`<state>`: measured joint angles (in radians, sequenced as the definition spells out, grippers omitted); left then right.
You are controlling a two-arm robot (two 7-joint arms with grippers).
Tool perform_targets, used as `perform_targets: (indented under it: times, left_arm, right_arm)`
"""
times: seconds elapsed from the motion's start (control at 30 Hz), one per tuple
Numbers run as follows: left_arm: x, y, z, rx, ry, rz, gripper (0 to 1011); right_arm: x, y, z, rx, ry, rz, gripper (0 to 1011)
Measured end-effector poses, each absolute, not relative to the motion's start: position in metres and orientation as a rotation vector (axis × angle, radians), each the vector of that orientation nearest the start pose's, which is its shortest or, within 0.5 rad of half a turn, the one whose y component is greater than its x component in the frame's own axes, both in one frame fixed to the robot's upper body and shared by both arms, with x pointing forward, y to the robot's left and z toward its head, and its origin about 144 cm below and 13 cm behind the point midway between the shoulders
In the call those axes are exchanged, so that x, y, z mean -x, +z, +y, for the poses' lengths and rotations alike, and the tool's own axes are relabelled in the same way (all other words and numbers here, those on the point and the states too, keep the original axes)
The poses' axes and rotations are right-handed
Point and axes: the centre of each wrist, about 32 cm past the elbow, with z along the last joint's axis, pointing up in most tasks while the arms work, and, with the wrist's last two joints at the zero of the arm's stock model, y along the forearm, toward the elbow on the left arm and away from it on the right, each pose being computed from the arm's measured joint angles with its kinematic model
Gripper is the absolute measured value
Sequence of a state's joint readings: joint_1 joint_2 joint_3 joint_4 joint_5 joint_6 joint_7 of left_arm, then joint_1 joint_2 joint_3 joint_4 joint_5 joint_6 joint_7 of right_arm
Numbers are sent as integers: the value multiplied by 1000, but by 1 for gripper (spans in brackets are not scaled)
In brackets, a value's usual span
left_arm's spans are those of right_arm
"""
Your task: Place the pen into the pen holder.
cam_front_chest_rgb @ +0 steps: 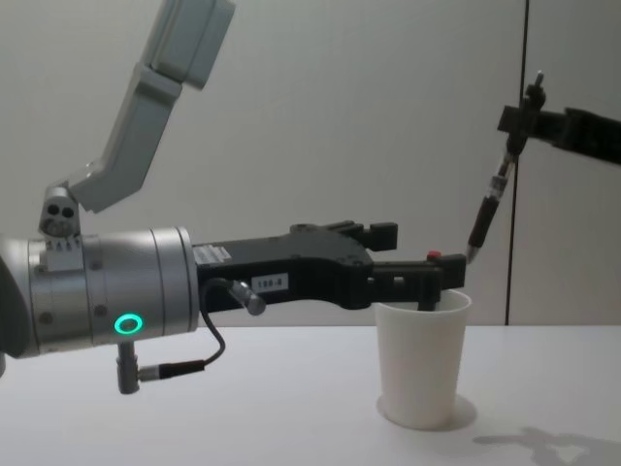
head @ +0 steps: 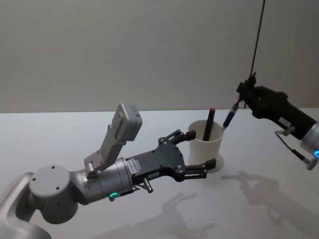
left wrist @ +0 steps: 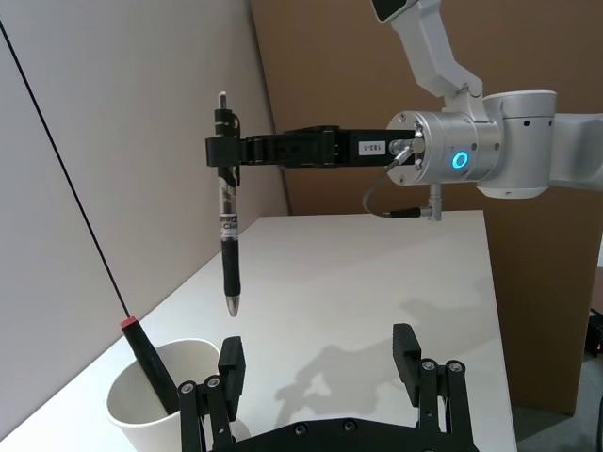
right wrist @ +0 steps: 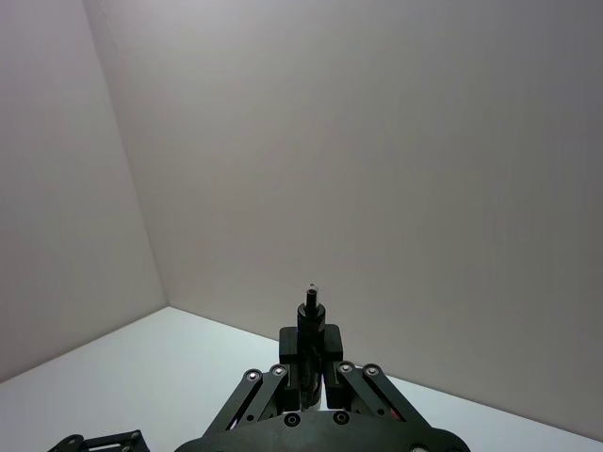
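Just above the pen holder (head: 206, 148), off its far-right rim, we've got the pen (left wrist: 227, 218) pinched in the right hand (left wrist: 223, 149), tip down and a bit tilted. Our left hand (head: 200, 153) sits spread beside the cup on the worktop (head: 259, 199), not squeezing. We're mid-delivery, we reckon: next, centre the tip over the opening, lower, let go.

It looked like a robot test lab: a bare white counter (head: 60, 134) stood boxed in by plain grey walls (head: 124, 50) and a brown cardboard panel (left wrist: 330, 75).
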<state>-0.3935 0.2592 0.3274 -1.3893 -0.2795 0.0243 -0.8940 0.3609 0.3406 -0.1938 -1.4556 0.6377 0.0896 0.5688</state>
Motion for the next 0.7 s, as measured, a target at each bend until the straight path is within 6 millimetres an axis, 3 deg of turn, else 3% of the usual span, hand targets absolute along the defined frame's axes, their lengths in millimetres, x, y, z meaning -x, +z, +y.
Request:
perform_targets:
  times: [0.7]
  left_arm:
    - [-555, 1215, 219, -26, 417, -123, 1000]
  right_arm:
    - [-579, 1236, -294, -241, -751, 27, 132]
